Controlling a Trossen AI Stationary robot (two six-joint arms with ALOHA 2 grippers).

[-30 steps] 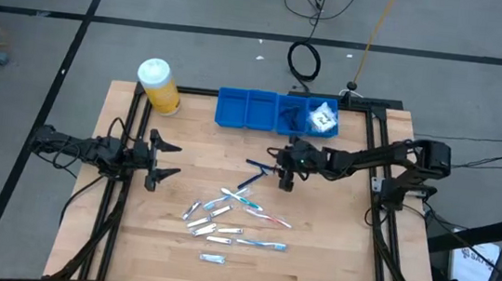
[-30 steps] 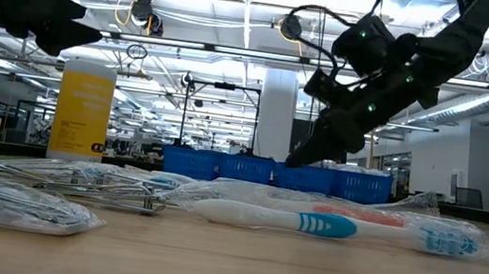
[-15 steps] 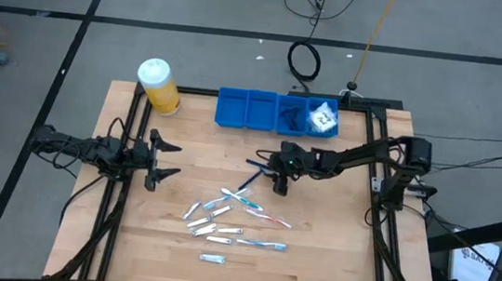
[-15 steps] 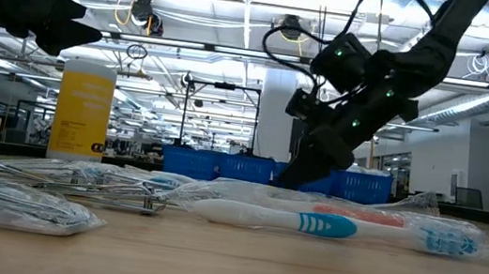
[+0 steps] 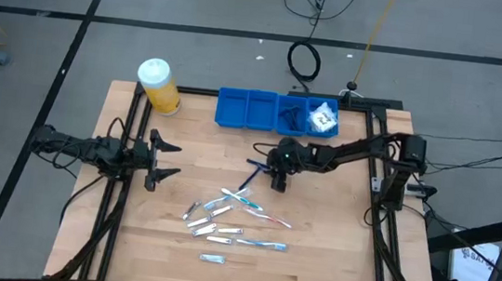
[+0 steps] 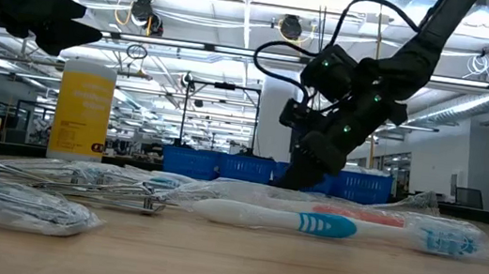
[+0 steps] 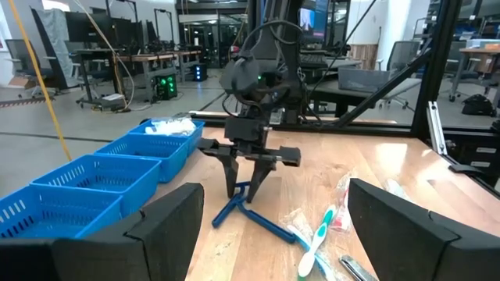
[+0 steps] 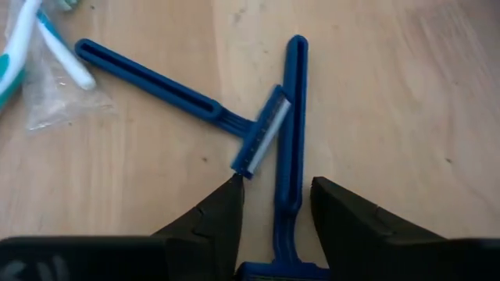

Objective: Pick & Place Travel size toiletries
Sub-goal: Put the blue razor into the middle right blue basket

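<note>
Two dark blue razors [image 8: 258,133] lie crossed on the wooden table, also seen in the high view [image 5: 257,166]. My right gripper [image 8: 275,195] is closing, low over them, fingers pointing down. Its fingertips stand on either side of one razor's handle [image 8: 291,140]; the other razor's head [image 8: 260,140] lies just beyond the left fingertip. I cannot see any touch. A heap of wrapped toothbrushes, nail clippers and packets [image 5: 228,220] lies nearer the front edge. My left gripper [image 5: 163,159] is open and empty at the table's left.
A blue compartment tray [image 5: 247,109] stands at the far edge, with white packets [image 5: 322,118] in its right compartment. A yellow white-capped jar [image 5: 159,86] stands at the far left. Bare wood lies between my left gripper and the razors.
My right gripper has gone down, coming over the two blue razors. Its fingers are closing. The razors and the heap have not moved.
</note>
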